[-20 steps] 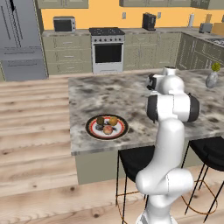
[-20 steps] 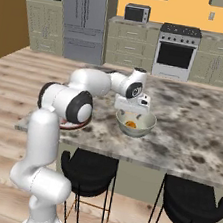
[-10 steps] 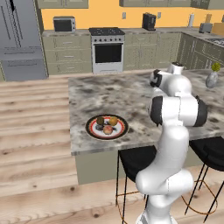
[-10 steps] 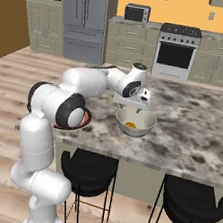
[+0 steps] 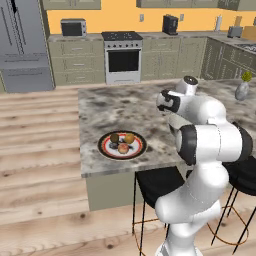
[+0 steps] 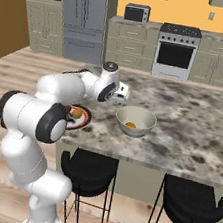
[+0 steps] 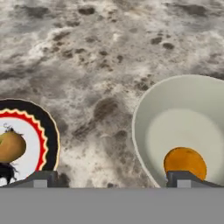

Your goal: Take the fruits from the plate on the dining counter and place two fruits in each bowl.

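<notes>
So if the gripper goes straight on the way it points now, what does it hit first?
Most likely bare marble of the dining counter, in the gap between the plate and the bowl. The open gripper spans that gap, though depth is hard to judge.

stove (image 5: 123, 56) standing against back wall | microwave (image 5: 73, 27) sitting on worktop left of stove | coffee maker (image 5: 170, 24) sitting right of stove | fridge (image 5: 23, 45) standing far left | vase (image 5: 242, 90) holding yellow-green sprig | black stools (image 6: 90, 173) standing below counter edge
</notes>
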Controlling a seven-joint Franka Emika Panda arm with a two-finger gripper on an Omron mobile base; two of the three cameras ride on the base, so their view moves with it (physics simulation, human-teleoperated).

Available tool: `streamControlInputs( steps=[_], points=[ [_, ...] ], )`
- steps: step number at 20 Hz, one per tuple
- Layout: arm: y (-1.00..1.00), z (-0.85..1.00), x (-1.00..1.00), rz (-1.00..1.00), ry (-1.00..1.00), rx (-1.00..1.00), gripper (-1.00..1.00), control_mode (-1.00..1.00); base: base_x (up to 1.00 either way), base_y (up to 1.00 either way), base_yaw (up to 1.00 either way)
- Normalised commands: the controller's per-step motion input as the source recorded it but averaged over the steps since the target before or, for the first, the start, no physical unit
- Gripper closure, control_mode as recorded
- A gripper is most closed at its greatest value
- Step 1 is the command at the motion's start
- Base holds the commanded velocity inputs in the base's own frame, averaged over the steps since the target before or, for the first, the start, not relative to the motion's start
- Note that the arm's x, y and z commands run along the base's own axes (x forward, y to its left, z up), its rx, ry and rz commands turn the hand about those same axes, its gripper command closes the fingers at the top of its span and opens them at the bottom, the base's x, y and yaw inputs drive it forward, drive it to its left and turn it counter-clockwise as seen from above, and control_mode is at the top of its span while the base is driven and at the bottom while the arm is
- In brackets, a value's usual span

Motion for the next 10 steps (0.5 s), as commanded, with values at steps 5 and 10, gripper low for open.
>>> streamControlInputs(
  steps=[5, 10],
  points=[
    [1.0, 0.37, -0.58, 0.0, 0.01, -0.1, -1.0, -1.0, 0.0, 0.0, 0.0],
    [1.0, 0.24, -0.59, 0.16, 0.18, -0.08, -1.0, -1.0, 0.0, 0.0, 0.0]
  ],
)
